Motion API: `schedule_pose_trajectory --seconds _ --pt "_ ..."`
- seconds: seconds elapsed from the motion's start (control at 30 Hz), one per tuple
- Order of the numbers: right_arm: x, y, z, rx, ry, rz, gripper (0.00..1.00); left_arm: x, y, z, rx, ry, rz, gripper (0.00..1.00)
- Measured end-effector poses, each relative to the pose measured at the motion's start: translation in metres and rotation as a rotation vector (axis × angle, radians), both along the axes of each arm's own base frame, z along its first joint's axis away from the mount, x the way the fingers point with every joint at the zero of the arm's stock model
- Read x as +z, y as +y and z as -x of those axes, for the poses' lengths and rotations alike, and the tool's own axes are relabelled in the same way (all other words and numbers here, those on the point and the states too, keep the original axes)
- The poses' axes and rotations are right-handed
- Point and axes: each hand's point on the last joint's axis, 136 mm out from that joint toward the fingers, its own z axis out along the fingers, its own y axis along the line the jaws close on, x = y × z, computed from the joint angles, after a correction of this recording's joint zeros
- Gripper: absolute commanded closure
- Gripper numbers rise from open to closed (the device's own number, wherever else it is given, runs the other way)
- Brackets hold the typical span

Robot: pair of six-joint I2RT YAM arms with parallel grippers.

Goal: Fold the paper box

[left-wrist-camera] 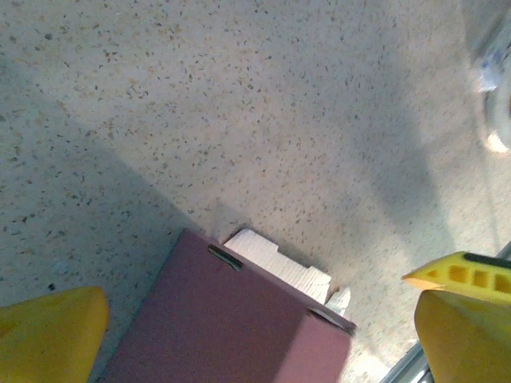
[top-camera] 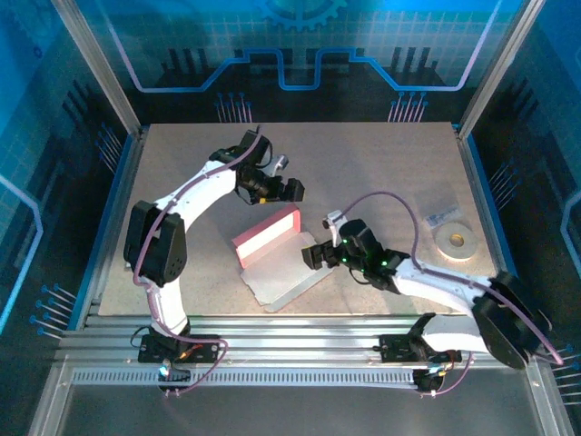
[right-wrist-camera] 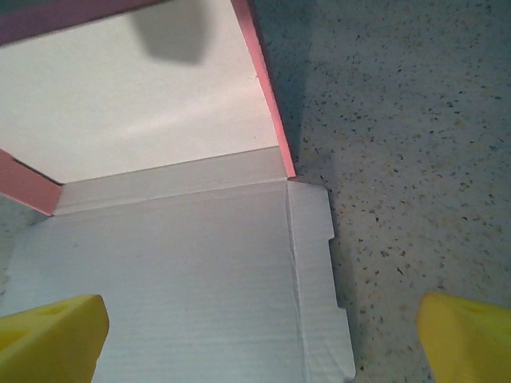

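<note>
Overhead, we see the paper box (top-camera: 270, 247) mid-table, one pink wall raised. The left gripper (top-camera: 292, 189) sits at its 1 o'clock, the right gripper (top-camera: 313, 255) at 3, and a tape roll (top-camera: 456, 241) lies well apart. The left wrist adds the wall's pink outer face, jaws wide, gripping nothing. The right wrist shows the whitish inside, jaws equally spread, empty.

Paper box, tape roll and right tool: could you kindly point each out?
paper box (top-camera: 269, 236): top external view, upright pink wall.
tape roll (top-camera: 444, 245): top external view, white ring.
right tool (right-wrist-camera: 259, 339): right wrist view, midway between fingertips.

Matt cardboard paper box (top-camera: 268, 234), speckled table (top-camera: 363, 163)
</note>
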Motion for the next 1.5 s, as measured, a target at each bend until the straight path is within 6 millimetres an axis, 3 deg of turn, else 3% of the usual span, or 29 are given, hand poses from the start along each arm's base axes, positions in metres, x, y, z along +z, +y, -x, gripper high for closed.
schedule_pose_trajectory --seconds 0.2,0.4,0.5,0.6,1.07,1.23,1.5 --pt "0.026 -0.018 0.015 -0.025 -0.027 -0.073 0.00 0.011 -0.008 0.012 -0.094 -0.025 -0.092 0.01" --pt "0.035 -0.038 0.028 -0.063 -0.019 -0.123 0.00 -0.007 -0.015 0.016 -0.176 -0.013 -0.222 0.05" --pt "0.034 -0.047 0.034 -0.084 -0.003 -0.145 0.00 -0.020 -0.017 0.022 -0.217 0.005 -0.270 0.17" --pt "0.034 -0.053 0.040 -0.091 0.008 -0.157 0.00 -0.027 -0.016 0.024 -0.241 0.020 -0.299 0.21" --pt "0.019 -0.062 0.056 -0.098 0.079 -0.164 0.00 -0.027 -0.021 0.026 -0.232 0.019 -0.321 0.59" --pt "0.014 -0.062 0.059 -0.113 0.119 -0.192 0.00 -0.026 -0.024 0.022 -0.186 0.024 -0.304 0.65" --pt "0.006 -0.069 0.061 -0.137 0.168 -0.214 0.00 -0.026 -0.022 0.030 -0.100 0.039 -0.262 0.60"
